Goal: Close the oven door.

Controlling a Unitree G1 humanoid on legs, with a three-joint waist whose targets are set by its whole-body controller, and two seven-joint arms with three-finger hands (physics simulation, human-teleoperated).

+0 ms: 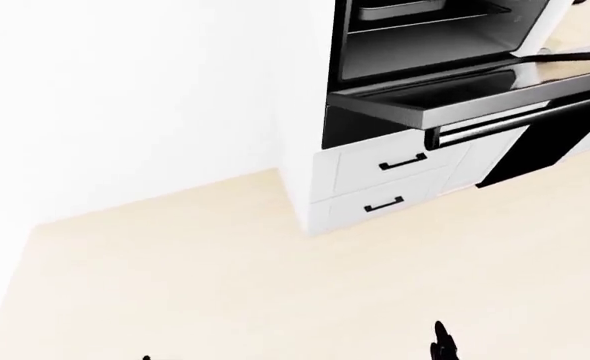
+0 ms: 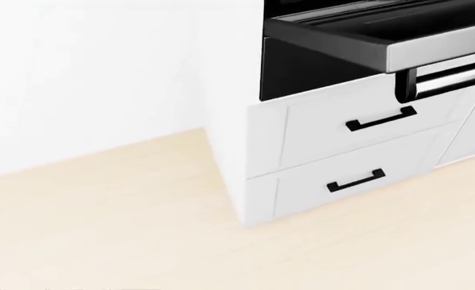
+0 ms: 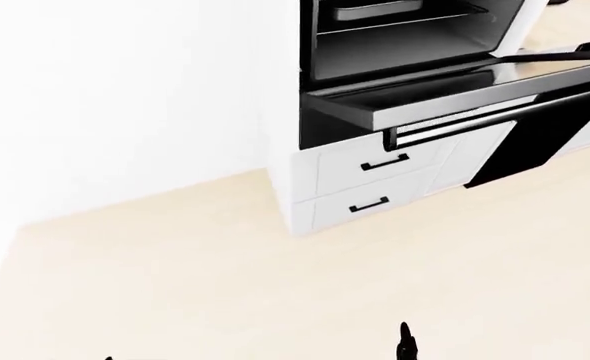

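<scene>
Only a dark fingertip of the right hand (image 1: pixel 441 343) pokes up at the left-eye view's bottom edge, so its grip cannot be told; the left hand barely shows. White wall (image 1: pixel 145 90) and pale floor (image 1: pixel 275 285) fill most. At upper right, the oven door (image 1: pixel 475 94) hangs open, flat, above two white drawers (image 2: pixel 358 151) with black handles.

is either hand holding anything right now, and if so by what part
Nothing is held. Only dark fingertips show at the bottom edge of the eye views, far from the open oven door.

two white drawers (image 2: pixel 358 151), pale wood floor (image 1: pixel 275 285)
</scene>
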